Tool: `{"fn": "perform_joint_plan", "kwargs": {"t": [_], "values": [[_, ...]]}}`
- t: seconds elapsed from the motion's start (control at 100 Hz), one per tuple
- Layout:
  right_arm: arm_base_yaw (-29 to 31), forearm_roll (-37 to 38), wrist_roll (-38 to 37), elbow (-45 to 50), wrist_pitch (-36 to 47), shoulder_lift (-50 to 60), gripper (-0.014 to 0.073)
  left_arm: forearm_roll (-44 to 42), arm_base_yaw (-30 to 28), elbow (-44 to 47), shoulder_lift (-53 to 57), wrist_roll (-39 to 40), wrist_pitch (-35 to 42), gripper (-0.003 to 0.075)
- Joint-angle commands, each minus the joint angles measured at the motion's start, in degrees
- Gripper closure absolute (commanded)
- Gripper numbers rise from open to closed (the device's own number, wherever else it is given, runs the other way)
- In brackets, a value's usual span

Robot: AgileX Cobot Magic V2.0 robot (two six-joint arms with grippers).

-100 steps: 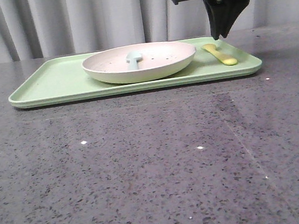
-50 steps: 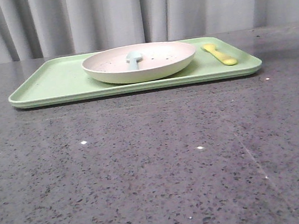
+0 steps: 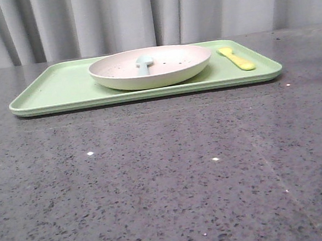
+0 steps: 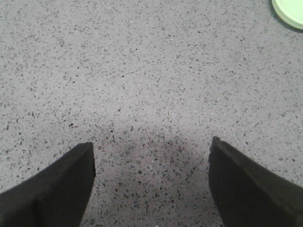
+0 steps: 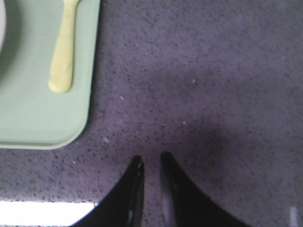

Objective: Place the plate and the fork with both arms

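The left claw (image 4: 151,182) gapes wide over bare tabletop (image 4: 142,71), the tray (image 4: 289,10) corner well off. The plate (image 3: 150,67) sits mid-tray: probably rigid and breakable, best taken by its rim. The light, slick-looking fork (image 5: 63,45) lies near the almost-shut right claw (image 5: 150,163), beside the tray edge, open tray surface around.

The wide, shallow cream-pink speckled plate (image 3: 150,68) sits upright on the light-green rectangular tray (image 3: 55,90). The short bright-yellow plastic fork (image 3: 236,58) lies flat on the tray, right of the plate.
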State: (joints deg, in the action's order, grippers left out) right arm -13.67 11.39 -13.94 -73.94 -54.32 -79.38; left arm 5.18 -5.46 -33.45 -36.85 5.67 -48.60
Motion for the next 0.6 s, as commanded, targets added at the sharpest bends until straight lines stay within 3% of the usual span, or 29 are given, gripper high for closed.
{"fn": "perform_joint_plan", "kwargs": {"t": [0.0, 0.59], "values": [[0.85, 1.56, 0.34, 3.85, 4.64, 6.76, 0.0483, 0.27, -0.06, -1.47, 0.12, 0.11, 2.94, 0.0228], [0.85, 1.68, 0.34, 36.37, 7.41, 39.99, 0.0483, 0.27, -0.06, -1.47, 0.12, 0.11, 2.94, 0.0228]]}}
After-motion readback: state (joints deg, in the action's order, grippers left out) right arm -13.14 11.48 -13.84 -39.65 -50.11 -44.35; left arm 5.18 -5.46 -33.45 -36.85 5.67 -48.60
